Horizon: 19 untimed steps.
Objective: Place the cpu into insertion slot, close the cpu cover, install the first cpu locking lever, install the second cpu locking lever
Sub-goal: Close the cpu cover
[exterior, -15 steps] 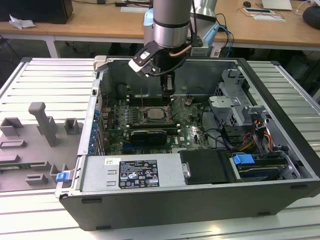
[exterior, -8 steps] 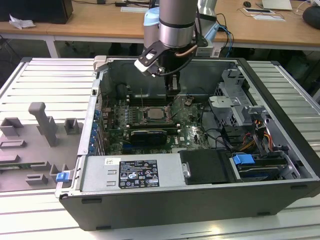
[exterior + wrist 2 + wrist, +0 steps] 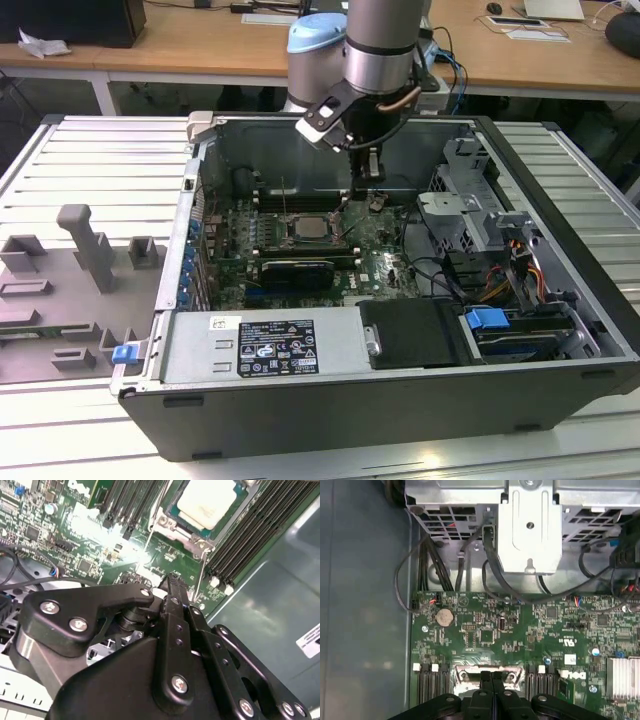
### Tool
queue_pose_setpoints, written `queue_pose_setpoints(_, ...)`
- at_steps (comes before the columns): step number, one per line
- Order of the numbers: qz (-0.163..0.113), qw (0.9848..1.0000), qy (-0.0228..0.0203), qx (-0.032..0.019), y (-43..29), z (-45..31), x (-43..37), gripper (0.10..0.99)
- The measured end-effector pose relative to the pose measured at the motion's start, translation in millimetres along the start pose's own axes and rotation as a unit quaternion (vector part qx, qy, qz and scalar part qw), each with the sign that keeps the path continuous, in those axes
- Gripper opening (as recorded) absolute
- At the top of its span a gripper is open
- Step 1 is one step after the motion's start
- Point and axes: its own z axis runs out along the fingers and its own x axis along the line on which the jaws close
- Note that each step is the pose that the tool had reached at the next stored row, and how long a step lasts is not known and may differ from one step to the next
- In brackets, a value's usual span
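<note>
The cpu (image 3: 309, 228) lies flat in the insertion slot (image 3: 292, 240) on the green board, its silvery top (image 3: 207, 502) showing through the window of the cpu cover (image 3: 192, 536), which rests down around it. Two thin wire levers (image 3: 201, 570) (image 3: 283, 198) rise beside the socket. My gripper (image 3: 372, 198) hangs shut and empty a little above the board, toward the exterior view's right of the socket. In both wrist views its black fingers (image 3: 491, 677) (image 3: 171, 582) are pressed together, and they hide part of the socket's metal rim (image 3: 465, 672).
The board sits inside an open computer case (image 3: 560, 400). Black memory slots (image 3: 260, 525) flank the socket. A silver drive cage (image 3: 465, 205) with cables stands at the exterior view's right, a power supply (image 3: 265, 345) at the front, and a grey fixture tray (image 3: 70, 290) outside at the left.
</note>
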Motion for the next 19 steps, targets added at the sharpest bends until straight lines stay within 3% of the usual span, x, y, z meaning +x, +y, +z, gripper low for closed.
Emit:
queue_pose_setpoints(5, -0.007, 1.0000, 0.0003, 0.0012, 13.9, 1.2, 0.6, 0.106)
queue_pose_setpoints(8, -0.007, 1.0000, 0.0003, 0.0012, 18.7, 2.2, 0.7, 0.106)
queue_pose_setpoints(15, -0.009, 1.0000, 0.0004, 0.0019, 24.7, 6.3, 2.0, 0.106)
queue_pose_setpoints(19, -0.010, 0.9999, 0.0005, 0.0032, 25.4, 13.5, 3.3, 0.106)
